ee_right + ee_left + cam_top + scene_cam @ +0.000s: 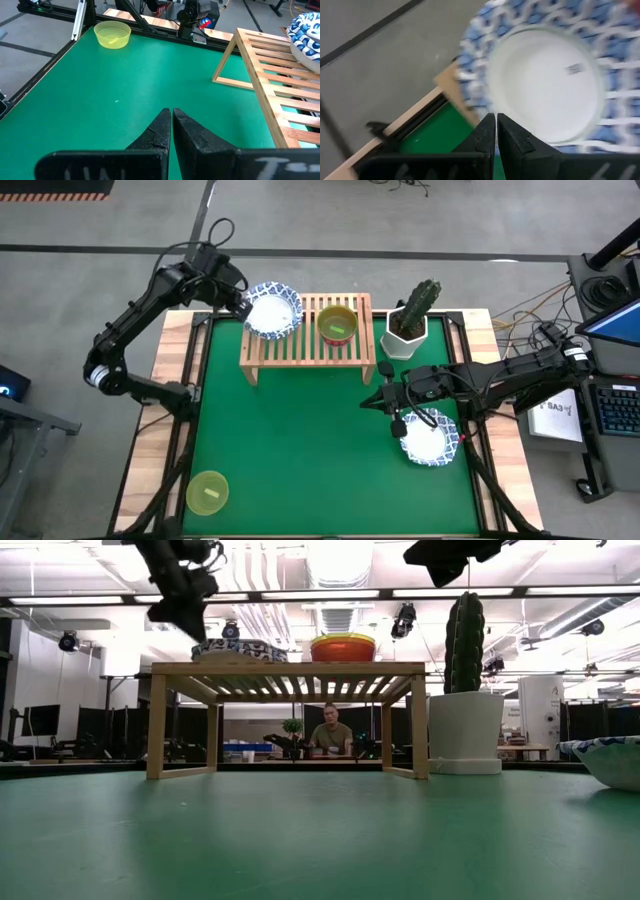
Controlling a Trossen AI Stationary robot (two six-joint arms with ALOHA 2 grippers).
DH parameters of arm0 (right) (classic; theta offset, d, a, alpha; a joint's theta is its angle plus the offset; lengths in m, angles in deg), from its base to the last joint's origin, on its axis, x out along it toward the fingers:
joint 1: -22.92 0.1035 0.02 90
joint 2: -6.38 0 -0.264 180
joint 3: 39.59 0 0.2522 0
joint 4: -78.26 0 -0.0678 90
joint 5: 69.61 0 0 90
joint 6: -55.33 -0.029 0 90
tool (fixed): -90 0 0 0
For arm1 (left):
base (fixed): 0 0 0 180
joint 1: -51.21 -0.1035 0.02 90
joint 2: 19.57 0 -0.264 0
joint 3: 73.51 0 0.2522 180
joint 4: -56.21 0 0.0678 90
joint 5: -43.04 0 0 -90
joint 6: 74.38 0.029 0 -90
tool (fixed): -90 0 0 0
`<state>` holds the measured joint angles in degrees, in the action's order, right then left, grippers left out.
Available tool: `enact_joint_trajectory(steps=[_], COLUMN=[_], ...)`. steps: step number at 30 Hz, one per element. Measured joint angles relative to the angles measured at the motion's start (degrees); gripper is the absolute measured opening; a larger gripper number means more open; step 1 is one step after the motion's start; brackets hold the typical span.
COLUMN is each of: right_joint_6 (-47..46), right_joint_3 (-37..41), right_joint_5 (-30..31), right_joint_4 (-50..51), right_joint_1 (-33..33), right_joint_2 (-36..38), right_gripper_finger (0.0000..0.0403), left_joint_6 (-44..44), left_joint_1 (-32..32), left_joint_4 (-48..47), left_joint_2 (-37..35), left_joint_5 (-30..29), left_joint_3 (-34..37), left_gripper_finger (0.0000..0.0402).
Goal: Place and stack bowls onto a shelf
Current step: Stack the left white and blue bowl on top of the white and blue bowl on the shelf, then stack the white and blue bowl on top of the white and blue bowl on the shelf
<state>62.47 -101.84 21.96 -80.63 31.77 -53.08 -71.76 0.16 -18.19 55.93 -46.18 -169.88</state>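
Note:
A white bowl with a blue-patterned rim (273,309) (545,85) sits on the left end of the light-wood shelf (305,352) (285,668). My left gripper (241,302) (496,122) is shut and hovers just off that bowl's left rim, above it in the low view (187,602). A red bowl with a green one inside (337,325) (343,645) stands on the shelf's right half. My right gripper (386,398) (171,116) is shut, above the green mat in front of the shelf's right end. A second blue-rimmed bowl (430,437) rests on the mat under the right arm.
A yellow-green bowl (208,492) (113,34) lies on the mat near the near-left corner. The white hexagonal cactus pot (408,330) (465,730) stands right of the shelf. The middle of the green mat (300,440) is bare. A person sits beyond the table (331,735).

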Motion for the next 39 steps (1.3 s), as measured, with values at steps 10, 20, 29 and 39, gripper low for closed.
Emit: enact_joint_trajectory(steps=[10, 20, 29, 39], right_joint_6=[-0.3, -3.3, -17.8, -36.6], right_joint_3=[0.0, 0.0, -4.7, -25.6], right_joint_5=[0.0, 0.0, -0.1, -0.3], right_joint_4=[-0.5, -5.7, -0.4, 28.7], right_joint_1=[0.0, 0.0, 0.0, 0.0], right_joint_2=[-0.6, -4.4, -4.1, -13.2], right_gripper_finger=[0.0009, 0.0009, 0.0009, 0.0009], left_joint_6=[-8.0, -12.7, -6.3, -6.7], left_joint_1=[16.8, 48.0, 67.6, 72.1], left_joint_4=[14.9, 50.8, 64.1, 67.1], left_joint_2=[-13.0, -26.0, -30.3, -30.0], left_joint_5=[1.8, 1.5, 1.2, 1.1], left_joint_3=[13.4, 38.7, 50.3, 52.5], left_gripper_finger=[0.0001, 0.0001, 0.0001, 0.0001])
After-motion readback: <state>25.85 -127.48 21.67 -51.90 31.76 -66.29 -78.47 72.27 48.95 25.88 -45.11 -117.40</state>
